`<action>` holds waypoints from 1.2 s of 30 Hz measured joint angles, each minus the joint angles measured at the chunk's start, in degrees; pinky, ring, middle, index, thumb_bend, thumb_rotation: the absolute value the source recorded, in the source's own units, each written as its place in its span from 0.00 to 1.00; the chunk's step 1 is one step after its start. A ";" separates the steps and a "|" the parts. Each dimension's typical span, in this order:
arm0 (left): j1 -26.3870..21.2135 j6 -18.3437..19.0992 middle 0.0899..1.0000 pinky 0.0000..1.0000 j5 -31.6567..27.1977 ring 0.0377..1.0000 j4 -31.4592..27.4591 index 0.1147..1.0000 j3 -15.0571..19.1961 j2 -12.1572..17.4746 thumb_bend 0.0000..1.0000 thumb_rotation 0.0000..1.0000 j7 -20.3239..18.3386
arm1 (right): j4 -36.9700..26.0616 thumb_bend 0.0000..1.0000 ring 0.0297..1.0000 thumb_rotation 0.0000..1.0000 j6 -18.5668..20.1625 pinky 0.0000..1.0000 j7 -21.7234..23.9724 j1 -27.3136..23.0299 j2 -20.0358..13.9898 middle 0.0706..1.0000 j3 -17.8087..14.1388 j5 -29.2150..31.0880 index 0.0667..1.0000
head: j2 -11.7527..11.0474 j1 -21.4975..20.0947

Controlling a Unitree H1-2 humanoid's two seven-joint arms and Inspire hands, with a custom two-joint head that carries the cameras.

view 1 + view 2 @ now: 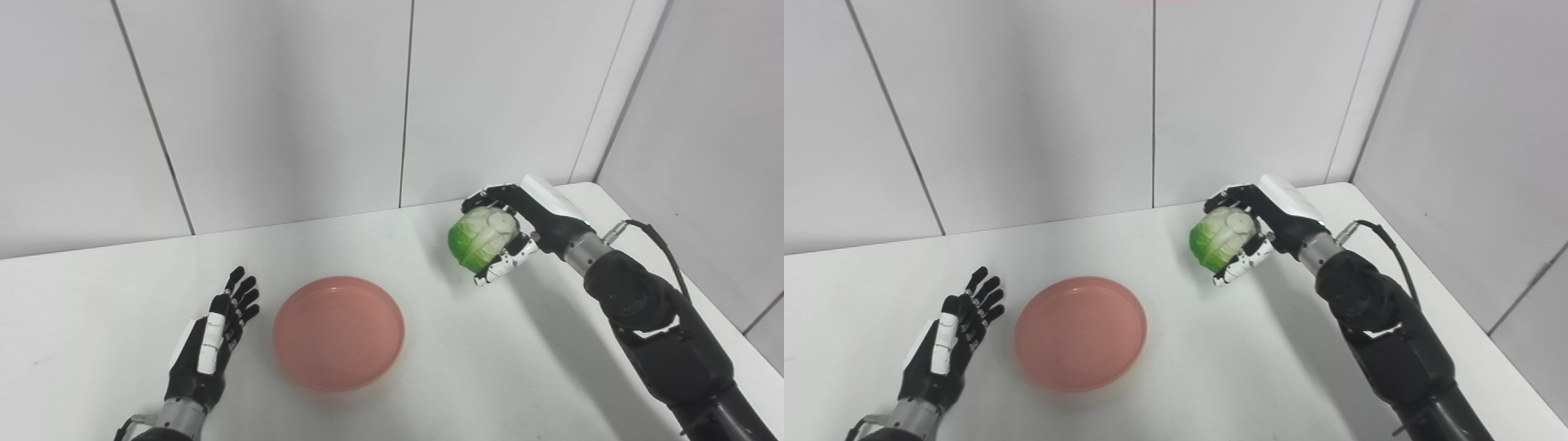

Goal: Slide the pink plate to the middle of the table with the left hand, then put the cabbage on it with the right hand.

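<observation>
The pink plate (pixel 338 331) lies flat on the white table (pixel 429 380), a little left of centre, with nothing on it. My left hand (pixel 214 337) rests just left of the plate, fingers stretched out and apart, not touching it. A green and white cabbage (pixel 481 237) is held above the table to the right of the plate and farther back. My right hand (pixel 520 229) is shut on the cabbage, fingers over its top and thumb beneath.
Grey panelled walls (pixel 392 104) close the table off at the back and right. The table's right edge (pixel 1476 343) runs diagonally past my right arm (pixel 655 324).
</observation>
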 measured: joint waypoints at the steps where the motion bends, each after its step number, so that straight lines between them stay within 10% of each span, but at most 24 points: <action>1: 0.02 0.31 0.97 0.99 0.39 0.96 -0.27 0.96 -0.13 -0.09 0.91 1.00 0.26 | 0.01 0.53 0.43 0.00 -0.02 0.41 0.17 -0.57 0.62 0.43 0.61 -0.08 0.47 | 0.00 0.96; 20: -0.08 1.51 0.97 0.94 4.49 0.95 -1.12 0.98 -1.96 -3.60 0.80 1.00 6.20 | 3.82 0.53 0.44 0.00 -1.85 0.43 3.24 -7.79 12.51 0.43 10.63 0.02 0.46 | 0.70 10.20; 36: -0.35 1.74 0.99 0.97 4.48 0.97 -0.92 0.99 -1.90 -4.27 0.81 1.00 6.26 | 7.85 0.53 0.43 0.00 -3.75 0.41 3.56 -8.26 14.19 0.43 13.53 -1.57 0.47 | 2.02 11.16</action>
